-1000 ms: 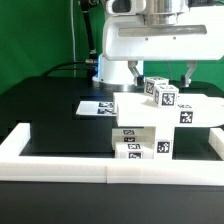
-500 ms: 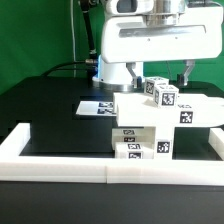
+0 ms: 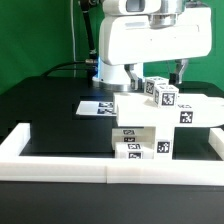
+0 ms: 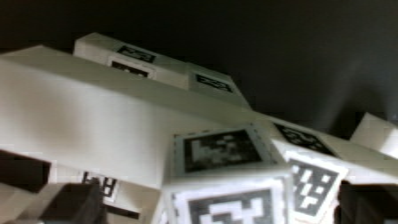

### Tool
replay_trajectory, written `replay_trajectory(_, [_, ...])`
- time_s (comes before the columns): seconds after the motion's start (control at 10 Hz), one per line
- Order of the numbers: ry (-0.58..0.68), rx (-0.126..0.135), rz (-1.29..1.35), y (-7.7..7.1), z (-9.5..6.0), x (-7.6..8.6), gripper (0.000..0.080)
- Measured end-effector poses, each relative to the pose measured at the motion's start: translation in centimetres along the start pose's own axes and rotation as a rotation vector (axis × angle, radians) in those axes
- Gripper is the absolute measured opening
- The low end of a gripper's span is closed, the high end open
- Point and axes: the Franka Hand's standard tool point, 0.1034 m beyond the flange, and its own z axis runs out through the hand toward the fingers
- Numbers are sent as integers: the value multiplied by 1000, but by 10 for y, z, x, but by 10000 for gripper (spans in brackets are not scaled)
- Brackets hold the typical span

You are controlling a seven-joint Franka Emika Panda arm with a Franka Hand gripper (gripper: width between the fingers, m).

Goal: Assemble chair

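Note:
The chair (image 3: 150,125) is a stack of white tagged blocks in the exterior view's right half, near the front wall. Two small tagged cube-like legs (image 3: 161,92) sit on top of its wide slab (image 3: 185,110). My gripper (image 3: 159,75) hangs just above those legs, open and empty, with one dark finger (image 3: 134,74) on each side and clear of them. In the wrist view the nearest tagged leg (image 4: 228,165) fills the space between my gripper (image 4: 228,205) fingers, and the long white slab (image 4: 107,95) lies behind it.
The marker board (image 3: 97,105) lies flat on the black table on the exterior view's left of the chair. A low white border wall (image 3: 60,165) runs along the front and sides. A green backdrop stands behind.
My gripper has stayed at the same height above the legs. The chair parts have not moved.

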Motion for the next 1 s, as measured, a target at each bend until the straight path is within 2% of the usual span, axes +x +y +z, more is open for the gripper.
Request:
replay_trajectory(0.2, [0,0,-3,0,0,0,649])
replay_trajectory(0.4, [0,0,-3,1,0,0,386])
replay_trajectory(0.5, [0,0,-2,1,0,0,285])
replay_trajectory(0.7, [0,0,40,1,0,0,287])
replay_trajectory(1.0, [0,0,266,1,0,0,287])
